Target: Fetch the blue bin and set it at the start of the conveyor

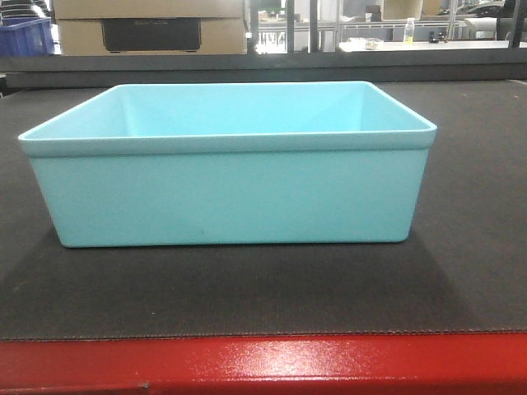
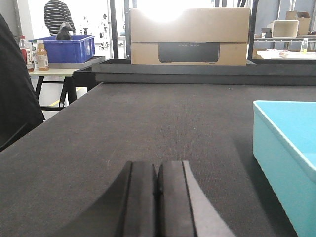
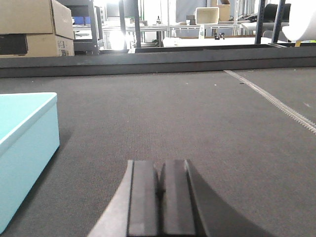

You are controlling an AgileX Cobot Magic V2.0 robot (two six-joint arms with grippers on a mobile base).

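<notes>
The blue bin (image 1: 226,169) is seen resting centre frame on the conveyor start (image 1: 461,271). The left gripper (image 2: 157,197) and right gripper (image 3: 160,197) are pressed closed on nothing, at bottom centre of their views. Both are best drawn straight back, so the bin is not nudged.

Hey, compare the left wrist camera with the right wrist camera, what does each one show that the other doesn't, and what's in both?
Only the left wrist view shows the left gripper shut, a dark blue bin on a side table, bottles beside it, and a person in a striped top.

Only the right wrist view shows the right gripper shut and a pale seam line crossing the belt.

Both show the blue bin resting on the dark conveyor belt, with neither gripper touching it, and a cardboard box behind.
</notes>
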